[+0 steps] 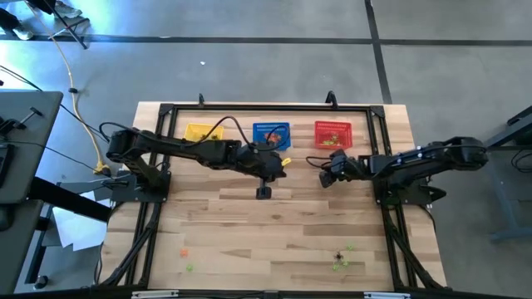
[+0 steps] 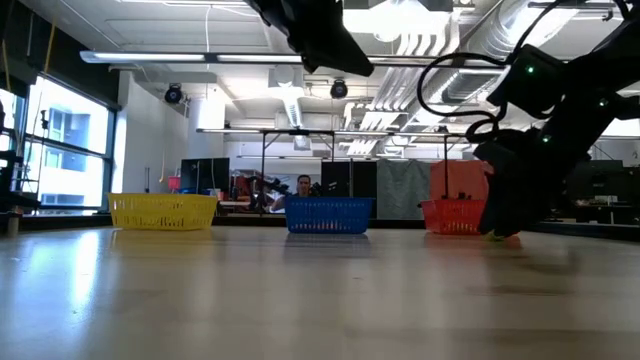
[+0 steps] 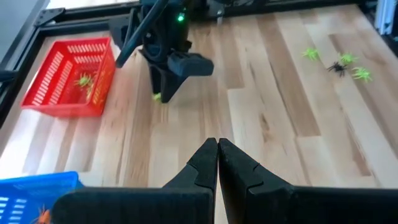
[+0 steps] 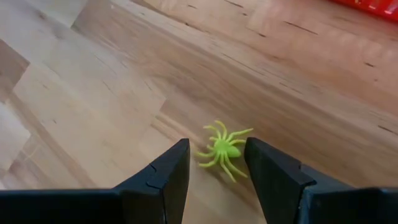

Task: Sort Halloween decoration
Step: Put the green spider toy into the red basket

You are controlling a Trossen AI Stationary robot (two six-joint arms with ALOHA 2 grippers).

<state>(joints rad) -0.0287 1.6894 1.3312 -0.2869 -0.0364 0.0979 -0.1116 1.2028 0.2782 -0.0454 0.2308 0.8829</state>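
A light green spider trinket [image 4: 224,149] lies on the wood just in front of the red basket [image 1: 332,133]. My right gripper [image 4: 216,145] is open and low over it, one finger on each side; I cannot tell whether they touch its legs. My left gripper [image 3: 217,152] is shut and empty, raised over the table's middle [image 1: 263,192] in front of the blue basket [image 1: 271,134]. A green spider [image 3: 84,79] lies in the red basket [image 3: 65,78] and something orange [image 3: 42,214] in the blue one. More green trinkets and a black one [image 3: 337,66] lie loose near the near edge.
The yellow basket [image 1: 199,133] stands left of the blue one along the far edge. An orange trinket [image 1: 184,252] and a green trinket [image 1: 189,267] lie near the near-left corner, and a green and black cluster [image 1: 341,259] near the near-right. Bare wood lies between the arms and these.
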